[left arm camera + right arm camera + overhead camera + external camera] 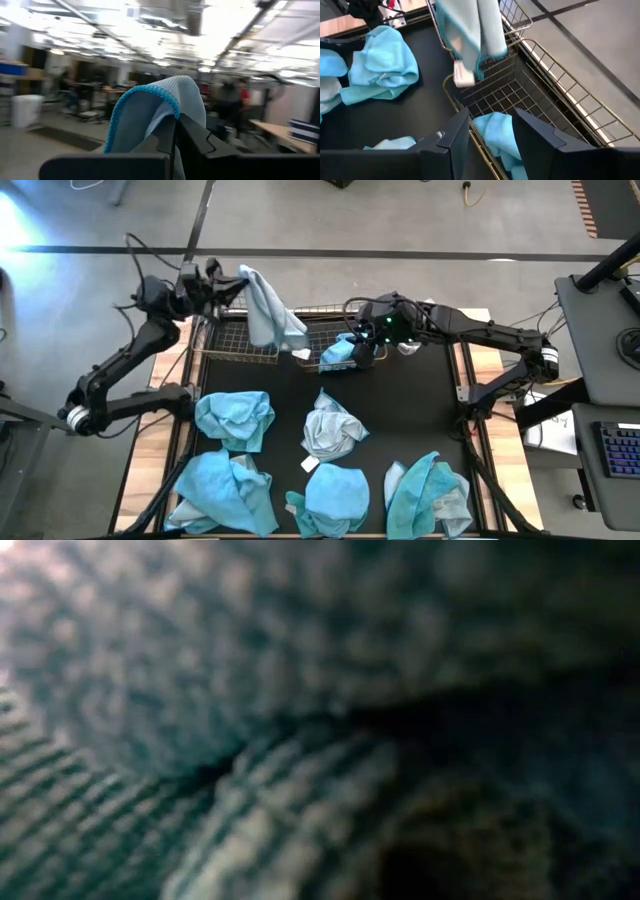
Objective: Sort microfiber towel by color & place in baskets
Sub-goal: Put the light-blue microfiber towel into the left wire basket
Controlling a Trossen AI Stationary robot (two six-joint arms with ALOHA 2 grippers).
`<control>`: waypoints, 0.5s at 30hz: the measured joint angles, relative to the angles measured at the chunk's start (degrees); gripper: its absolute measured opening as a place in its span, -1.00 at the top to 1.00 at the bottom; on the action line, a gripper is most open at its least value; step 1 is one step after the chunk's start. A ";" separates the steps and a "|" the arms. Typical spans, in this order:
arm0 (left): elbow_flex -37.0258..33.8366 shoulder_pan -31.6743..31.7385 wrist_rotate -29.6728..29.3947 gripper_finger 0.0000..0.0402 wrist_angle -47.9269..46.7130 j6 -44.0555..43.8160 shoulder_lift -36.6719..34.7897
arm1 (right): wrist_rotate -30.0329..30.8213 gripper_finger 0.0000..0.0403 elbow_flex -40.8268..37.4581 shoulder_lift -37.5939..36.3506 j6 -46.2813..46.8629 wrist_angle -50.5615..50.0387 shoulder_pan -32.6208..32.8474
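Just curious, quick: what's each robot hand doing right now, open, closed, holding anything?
Left end effector: closed on a pale towel.
Right end effector: open and empty, above a turquoise towel.

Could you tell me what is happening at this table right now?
The robot is sorting towels into two wire baskets. The left hand is shut on a pale towel, dangling it over the left basket. The right hand sits over the right basket with a turquoise towel below its fingers. Five more towels lie crumpled on the black mat.
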 joint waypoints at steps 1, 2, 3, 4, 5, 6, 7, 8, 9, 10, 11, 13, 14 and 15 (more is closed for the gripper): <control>0.00 1.35 -0.48 1.00 -0.84 -0.01 -0.54 | -0.01 0.30 0.00 0.00 0.08 -0.23 0.00; 0.00 2.69 -0.96 1.00 -1.69 -0.02 -1.01 | -0.02 0.30 0.00 0.00 0.09 -0.49 0.00; 0.00 3.90 -1.62 1.00 -2.65 -0.03 -1.37 | -0.02 0.31 0.00 0.00 0.09 -0.59 0.00; 0.00 4.97 -2.17 1.00 -3.72 -0.02 -1.68 | -0.02 0.31 0.00 0.00 0.09 -0.55 0.00; 0.00 5.86 -2.67 1.00 -4.64 -0.02 -1.93 | -0.02 0.32 0.00 0.00 0.09 -0.55 0.00; 0.00 6.68 -3.21 1.00 -5.48 -0.02 -2.14 | -0.02 0.32 0.00 0.00 0.09 -0.53 0.00; 0.00 7.44 -3.63 1.00 -6.25 0.04 -2.32 | -0.02 0.32 0.00 0.00 0.09 -0.50 0.00; 0.00 8.23 -3.92 1.00 -6.87 0.25 -2.47 | -0.02 0.32 0.00 0.00 0.09 -0.50 0.00; 0.00 9.05 -4.17 1.00 -7.48 0.51 -2.65 | -0.02 0.32 0.00 0.00 0.09 -0.50 0.00; 0.00 9.86 -4.57 1.00 -8.07 0.84 -2.83 | -0.02 0.32 0.00 0.00 0.09 -0.50 0.00; 0.00 10.65 -4.96 1.00 -8.92 1.10 -3.10 | -0.02 0.31 0.00 0.00 0.09 -0.50 0.00; 0.00 12.14 -5.51 1.00 -10.53 1.49 -3.50 | -0.02 0.31 0.00 0.00 0.09 -0.50 0.00; 0.00 12.82 -5.73 1.00 -11.58 1.51 -3.73 | -0.03 0.31 0.00 0.00 0.09 -0.53 0.00; 0.00 13.38 -5.74 1.00 -12.82 1.52 -3.95 | -0.04 0.32 0.00 0.00 0.09 -0.53 0.00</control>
